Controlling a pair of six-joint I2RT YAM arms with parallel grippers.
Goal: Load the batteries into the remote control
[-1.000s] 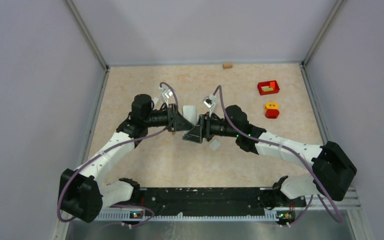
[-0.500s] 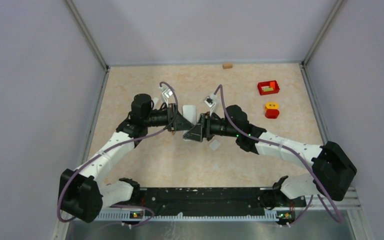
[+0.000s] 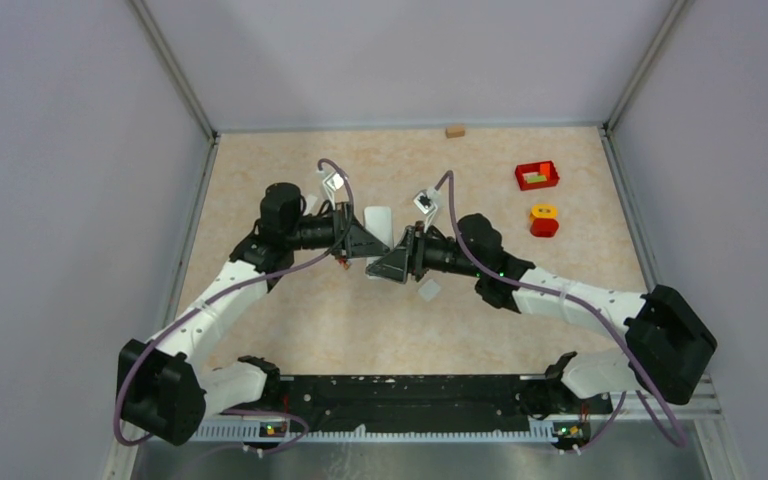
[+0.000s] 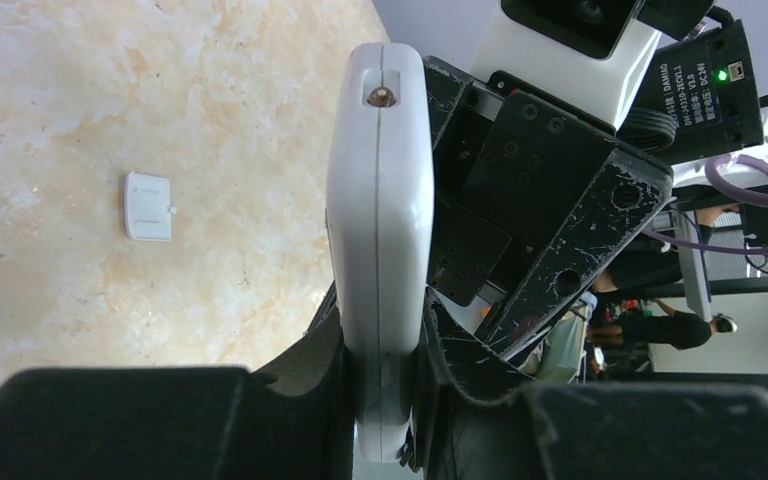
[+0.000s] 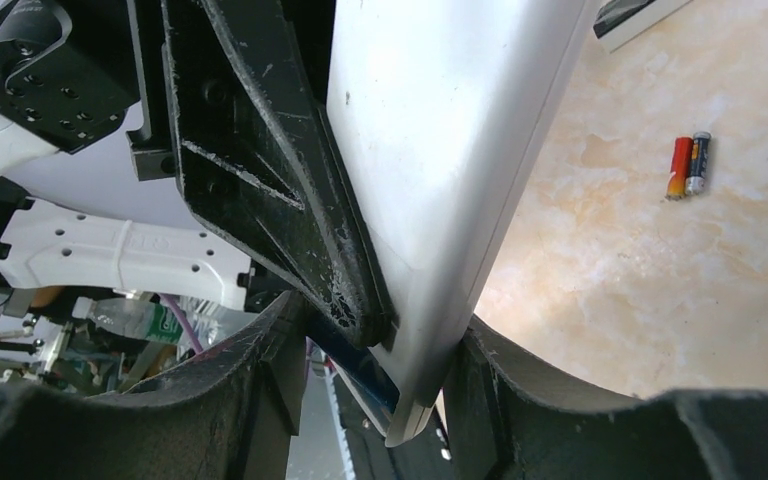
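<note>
Left gripper (image 4: 380,330): clamped on the remote (image 4: 380,180), which stands edge-on between its fingers, lifted off the table (image 3: 290,170) at the centre of the top view. Cover (image 4: 148,206): small white plate, flat on the table at the left of the left wrist frame, apart from the remote. Right gripper (image 5: 385,345): meets the left one at the remote. Its jaws straddle the remote's lower end together with a left finger; whether they press cannot be told. Batteries (image 5: 687,166): two, side by side and touching, flat on the table at the upper right of the right wrist frame, well apart from the remote; none loaded. Step, as judged: two-arm regrip of the remote, ahead of any battery pick. Next move calls for one gripper to take sole hold with the battery bay (not visible here) turned outward, the other to let go, back out without dragging the remote, then descend on a battery. Room: grippers crowded together at centre; bare table all round them; walls (image 3: 80,200) close the left, far and right edges; red box (image 3: 537,176) at upper right, well apart.
</note>
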